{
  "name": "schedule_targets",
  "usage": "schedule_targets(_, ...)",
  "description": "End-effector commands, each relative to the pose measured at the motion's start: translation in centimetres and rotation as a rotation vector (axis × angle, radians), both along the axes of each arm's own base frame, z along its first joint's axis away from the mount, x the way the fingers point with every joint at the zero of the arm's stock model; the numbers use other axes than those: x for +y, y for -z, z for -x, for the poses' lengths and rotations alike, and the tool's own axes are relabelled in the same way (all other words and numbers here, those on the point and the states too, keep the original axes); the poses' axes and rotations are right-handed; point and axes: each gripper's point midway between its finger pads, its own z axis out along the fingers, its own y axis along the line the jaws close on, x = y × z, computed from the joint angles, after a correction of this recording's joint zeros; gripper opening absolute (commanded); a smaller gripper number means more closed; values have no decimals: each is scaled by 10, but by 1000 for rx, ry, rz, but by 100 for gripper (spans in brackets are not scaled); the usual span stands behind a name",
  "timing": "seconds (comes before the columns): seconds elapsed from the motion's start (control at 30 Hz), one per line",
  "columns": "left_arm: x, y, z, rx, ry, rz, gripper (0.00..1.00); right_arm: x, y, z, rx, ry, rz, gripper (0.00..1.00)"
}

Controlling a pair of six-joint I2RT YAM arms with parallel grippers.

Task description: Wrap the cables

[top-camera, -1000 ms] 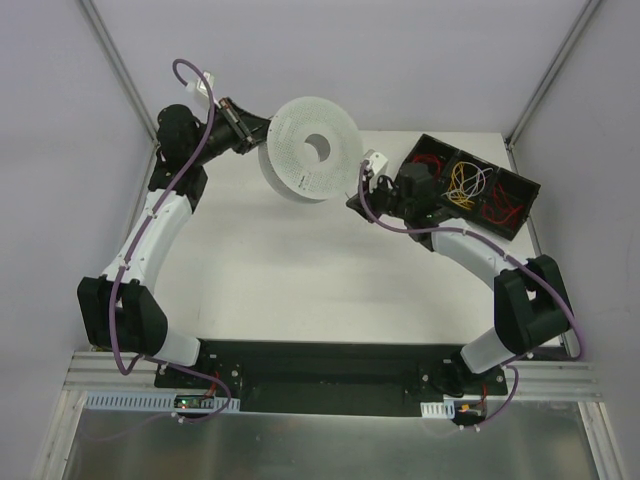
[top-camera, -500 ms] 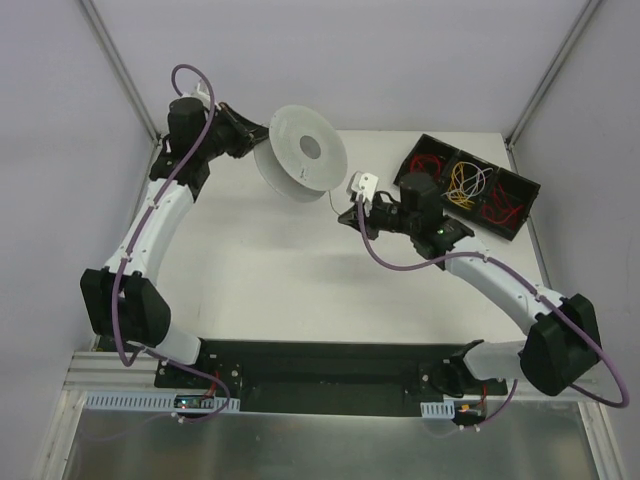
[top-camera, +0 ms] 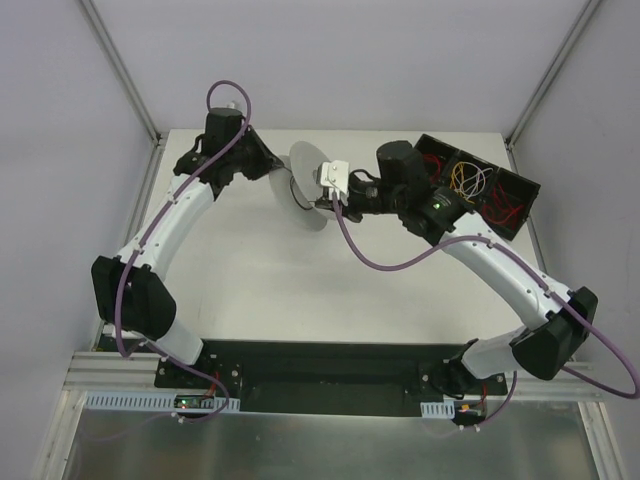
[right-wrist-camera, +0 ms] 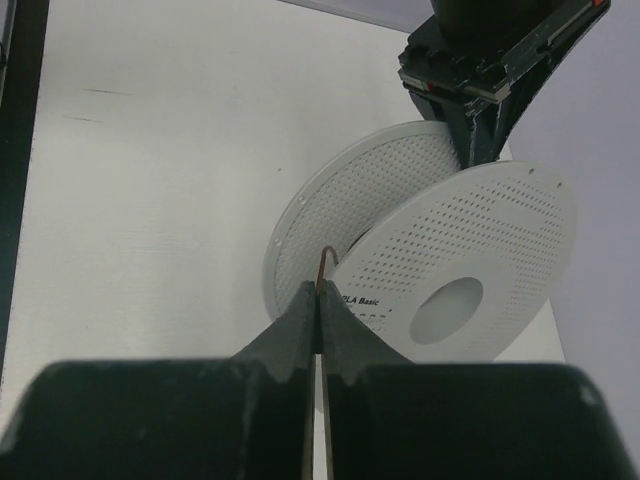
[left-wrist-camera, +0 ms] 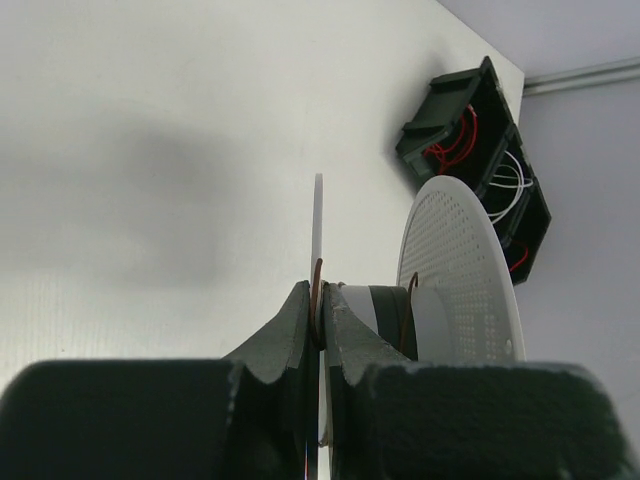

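My left gripper (left-wrist-camera: pixel 318 303), clamped on one flange of the perforated spool (right-wrist-camera: pixel 480 240), holds it up. My right gripper (right-wrist-camera: pixel 318 298), pinched tight on the cable (right-wrist-camera: pixel 322 258), presents its hooked end at the groove just ahead. Hardly a turn looks wound. Open table (top-camera: pixel 260 270) lies beneath; the wire tray (top-camera: pixel 500 215) sits well below my right wrist.

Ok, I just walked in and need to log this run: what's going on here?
The left gripper is shut on one flange of the grey spool, holding it over the table. The right gripper pinches the end of a thin dark cable right at the spool, between its two flanges. More coloured wires lie in the black tray at the far right. Very little looks wound on.
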Motion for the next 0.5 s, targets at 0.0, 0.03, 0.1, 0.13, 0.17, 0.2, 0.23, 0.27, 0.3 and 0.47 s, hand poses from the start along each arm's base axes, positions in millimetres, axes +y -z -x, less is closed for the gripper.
schedule_targets(0.0,16,-6,-12,-4,-81,12,0,1,-21,22,7,-77,-30,0)
schedule_targets(0.03,19,-5,-14,-1,-95,9,0,0,-20,27,13,-89,-33,0)
schedule_targets(0.1,22,-4,-17,-14,-98,-15,0,-2,-20,36,13,-116,-41,0)
schedule_targets(0.13,23,-6,-18,-24,-94,-28,0,-1,-18,40,9,-130,-41,0)
schedule_targets(0.17,24,-7,-19,-32,-89,-43,0,-2,-18,44,0,-142,-38,0)
schedule_targets(0.2,22,-7,-19,-37,-77,-52,0,-1,-18,45,-9,-145,-34,0)
schedule_targets(0.23,20,-6,-18,-41,-66,-68,0,0,-18,45,-16,-147,-30,0)
schedule_targets(0.27,18,-6,-17,-49,-58,-84,0,1,-19,45,-22,-150,-30,0)
schedule_targets(0.3,18,-5,-16,-55,-58,-103,0,3,-21,44,-31,-152,-34,0)
schedule_targets(0.47,22,16,-10,4,-89,-150,0,11,-34,42,-55,-155,-61,0)
